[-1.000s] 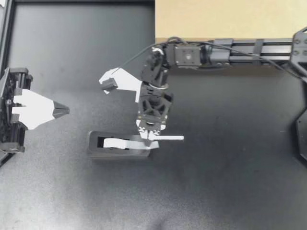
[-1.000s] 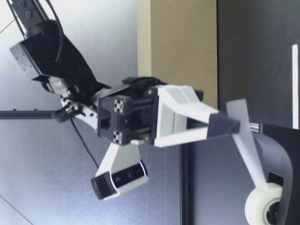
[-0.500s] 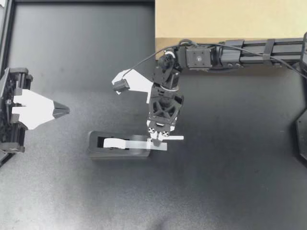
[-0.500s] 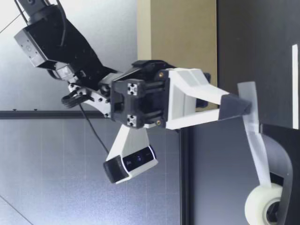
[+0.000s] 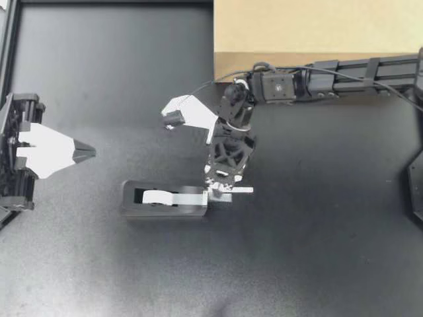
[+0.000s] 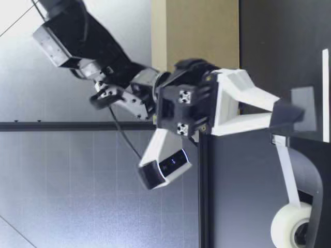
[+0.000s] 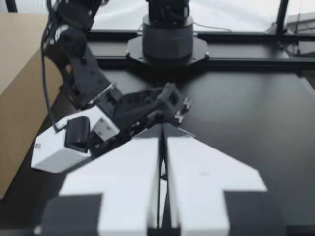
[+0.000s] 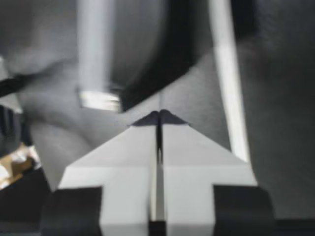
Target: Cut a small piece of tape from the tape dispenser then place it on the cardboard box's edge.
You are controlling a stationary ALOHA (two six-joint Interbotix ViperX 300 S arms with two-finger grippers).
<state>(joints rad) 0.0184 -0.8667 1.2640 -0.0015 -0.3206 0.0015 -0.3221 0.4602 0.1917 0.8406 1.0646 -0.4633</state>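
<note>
1. Our right gripper [image 5: 218, 193] hangs over one end of the black oblong tape dispenser [image 5: 132, 208]. Its fingers are pressed together on the thin white tape strip [image 5: 241, 190], and the strip's free end sticks out past the tips, away from the dispenser.
2. The strip's long axis runs along the dispenser's length, about parallel to the near edge of the brown cardboard box [image 5: 317, 26].
3. In the low view the strip rises from the roll to just under the fingertips. We cannot tell whether it is severed.
4. The dispenser sits mid-way on the black tabletop [image 5: 317, 251]. The box is at the far side, well apart from it, beyond our right arm.
5. Our left gripper [image 5: 86, 152] is closed on nothing and parked at its own side, well apart from the dispenser.
6. Judgement: the box edge lies behind the right gripper, opposite the dispenser, and our right arm is the nearer one. Once torn free, the strip needs carrying that way with little turning.
</note>
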